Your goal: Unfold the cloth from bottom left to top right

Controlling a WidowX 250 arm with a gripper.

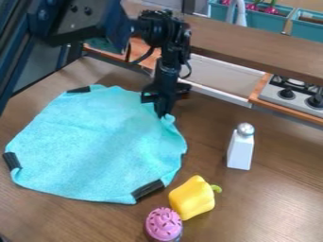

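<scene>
camera view | cloth (97, 146), long axis lower left to upper right | fingers (162, 106) seemingly pinching its edge

My black arm (82, 21) slants in from the upper left; from its wrist (165, 33), my hand (163, 113) hangs pointing down, fingers (162, 105) drawn together.
</scene>
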